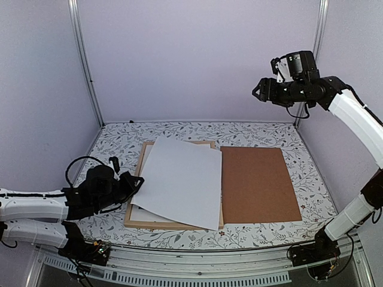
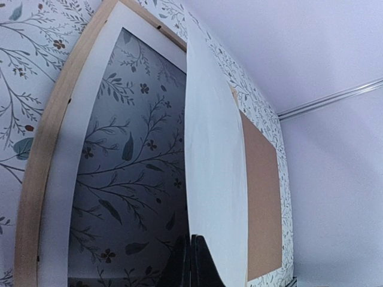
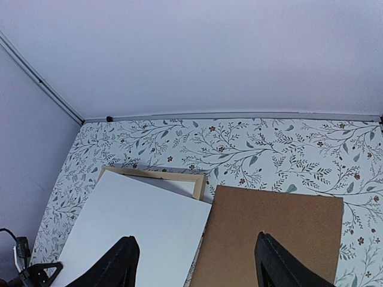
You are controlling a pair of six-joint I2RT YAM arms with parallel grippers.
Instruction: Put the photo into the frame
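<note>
Left gripper [image 1: 134,184] pinched shut on the photo's [image 1: 182,179] left edge, white side up.
Thin, light and bendy, it lies slantwise over the frame [image 1: 157,225]; best held by a margin, likely to bow. Right gripper [image 1: 258,91] hangs open, empty, high beyond the board [image 1: 257,184].

Lilac walls [image 1: 197,54], possibly metal corner posts [image 1: 87,66], floral-print tabletop [image 1: 119,140].

The photo [image 1: 179,182] shows only a plain white side. The frame [image 2: 37,179] is pale natural wood, its mat [image 2: 60,197] white. The backing board [image 1: 258,184] is plain brown. The table [image 1: 119,140] covering is white, patterned with grey-green leafy vines and small dark red flowers. The walls [image 1: 197,54] are pale lilac.
</note>
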